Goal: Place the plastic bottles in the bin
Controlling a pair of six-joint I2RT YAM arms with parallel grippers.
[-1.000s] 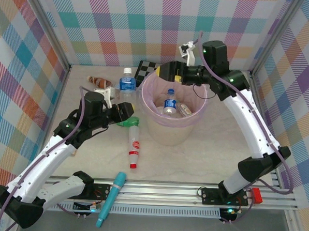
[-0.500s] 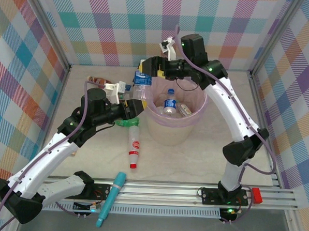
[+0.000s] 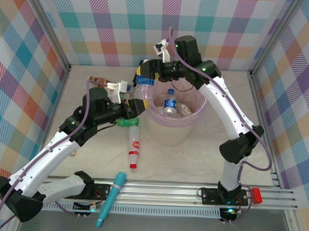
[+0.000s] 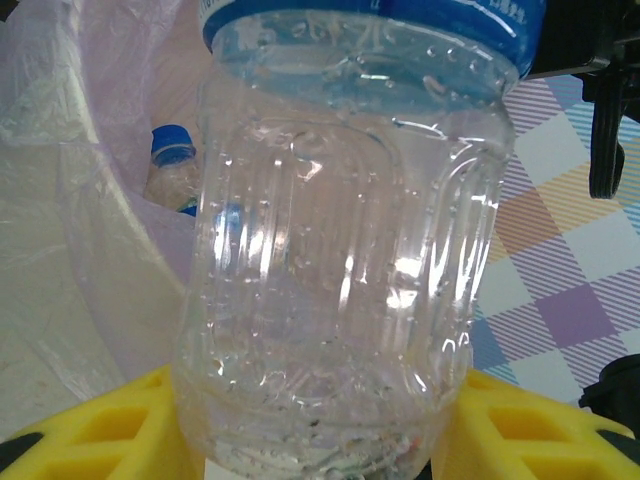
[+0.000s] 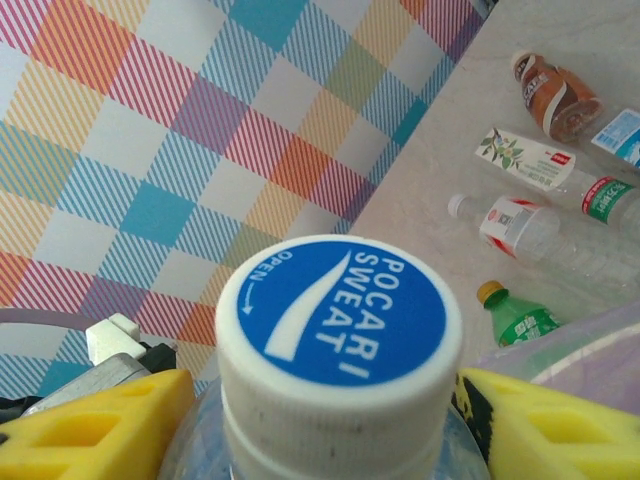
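While my left pincer (image 4: 315, 437) clamps the base of the clear bottle (image 4: 340, 250) at ten o'clock of the bin (image 3: 169, 128) and my right pincer (image 5: 325, 425) brackets its cap, grip I cannot tell, pulling both ways can drop it outside.

Bottles part sorted, bin part filled.

I see a clear blue-labelled bottle (image 3: 142, 88) raised off the table (image 3: 209, 149) at the left rim of the pale-pink bin (image 3: 169, 133), its white-and-blue cap (image 5: 340, 320) reading POCARI SWEAT. A blue-capped bottle (image 3: 169, 103) and a clear bottle (image 3: 185, 110) sit inside the bin. A green bottle (image 3: 127, 123), a red-labelled bottle (image 3: 135, 145) and a brown bottle (image 3: 96, 82) lie on the table to the bin's left.
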